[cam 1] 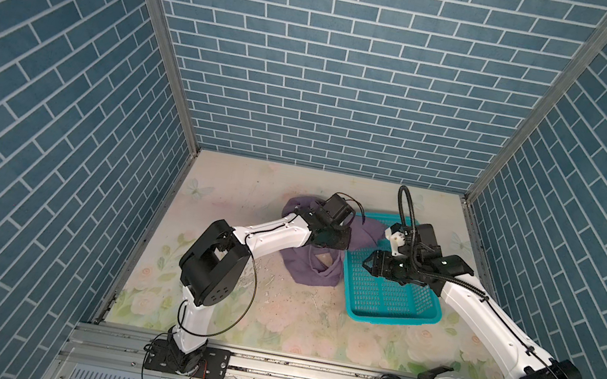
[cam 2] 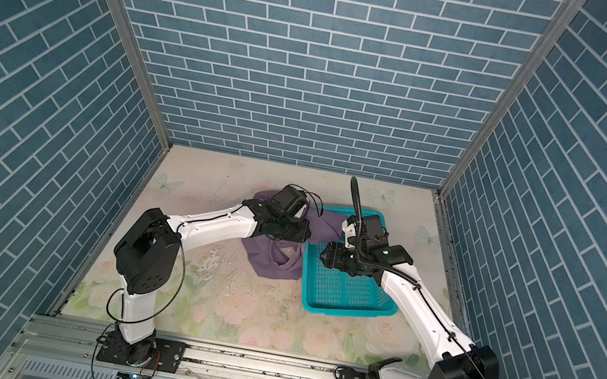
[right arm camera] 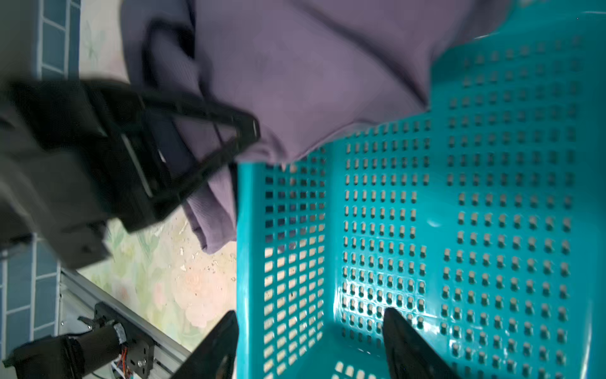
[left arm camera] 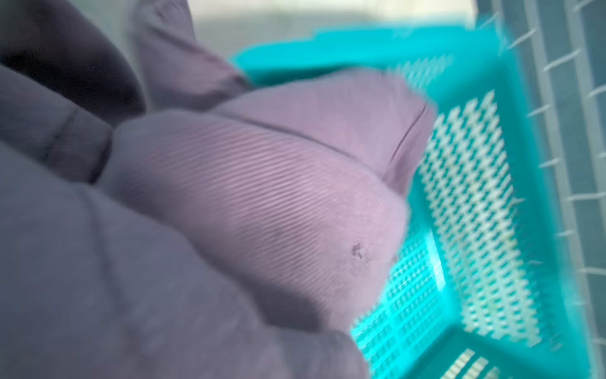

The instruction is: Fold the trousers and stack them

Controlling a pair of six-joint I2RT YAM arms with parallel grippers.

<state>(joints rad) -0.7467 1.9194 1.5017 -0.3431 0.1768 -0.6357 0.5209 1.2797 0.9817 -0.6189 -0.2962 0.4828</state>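
Right wrist view: left pincer (right arm camera: 252,129) is pressed together, tips meeting at a point right against the purple trousers (right arm camera: 311,72), just by the rim of the teal basket (right arm camera: 249,229). Can't tell whether a fold is caught betw. the tips or they only touch the cloth. Left wrist view is blurred & nearly filled w/ ribbed purple cloth, teal mesh beyond it; no fingers show there.

Right pincer (right arm camera: 310,313) is spread, nothing gripped. Its two black fingers (right arm camera: 403,341) show on either side of the basket's side wall, one over the perforated floor, the other toward the bench (right arm camera: 183,288). Whether it touches the basket: can't tell. In both top views it hangs over the basket's left part, pointing toward the cloth but apart from it.

In both top views the trousers (cam 1: 304,273) (cam 2: 273,267) are an unfolded, crumpled heap on the bench just left of the basket (cam 1: 392,320), w/ one part draped over the basket's far-left corner & lying inside. Left arm reaches across the heap, hiding its middle. Bench has a floral print, scuffed w/ white flecks near the heap.
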